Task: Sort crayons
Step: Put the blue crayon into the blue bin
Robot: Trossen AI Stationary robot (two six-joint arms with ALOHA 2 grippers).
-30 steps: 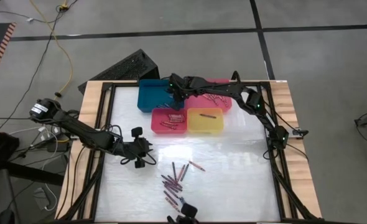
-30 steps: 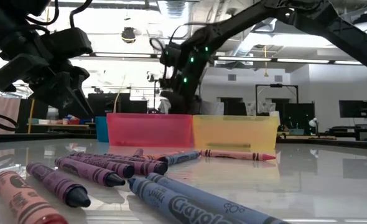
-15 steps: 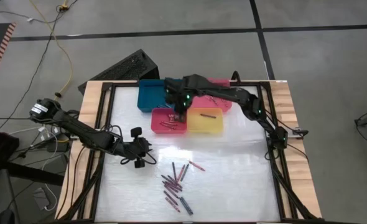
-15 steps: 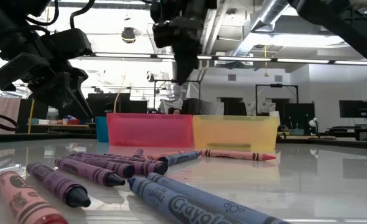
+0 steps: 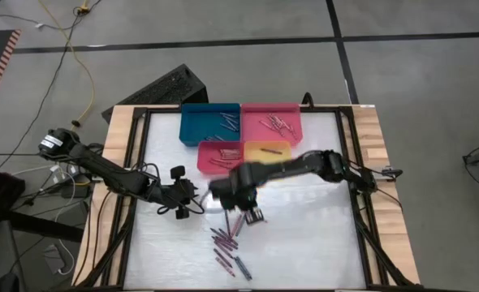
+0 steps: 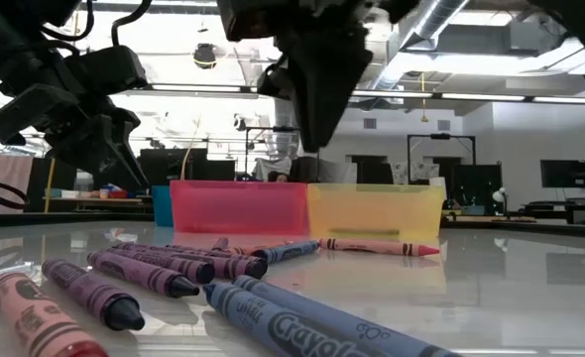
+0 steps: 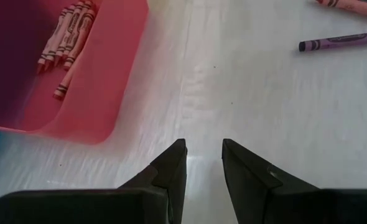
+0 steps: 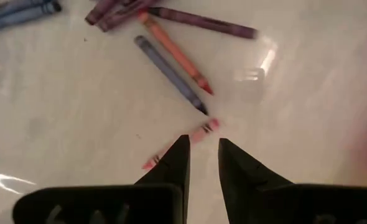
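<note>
Several loose crayons (image 5: 227,238), purple, blue and pink, lie flat on the white table near its front edge and fill the foreground of the low view (image 6: 164,273). My right gripper (image 5: 250,212) hangs above them, pointing down (image 6: 318,144). It is open by a narrow gap (image 8: 203,155) with nothing in it. Far below its tips lies a pink crayon (image 8: 199,133), with a red one (image 8: 174,53) and a blue one (image 8: 168,73) beyond. My left gripper (image 5: 184,197) waits at mid-left above the table, open (image 7: 203,163) and empty.
Four trays stand at the table's far middle: blue (image 5: 199,130), pink (image 5: 292,130), red (image 5: 207,166) and yellow (image 5: 278,166), each with crayons inside. The red tray (image 7: 109,93) lies just ahead of my left gripper. Black frame rails (image 5: 138,186) border the table.
My right gripper has swung from over the far trays toward the table's near edge, rising a little, and has tipped and rolled until it points down over the loose crayons. The crayons on the table have stayed where they were.
</note>
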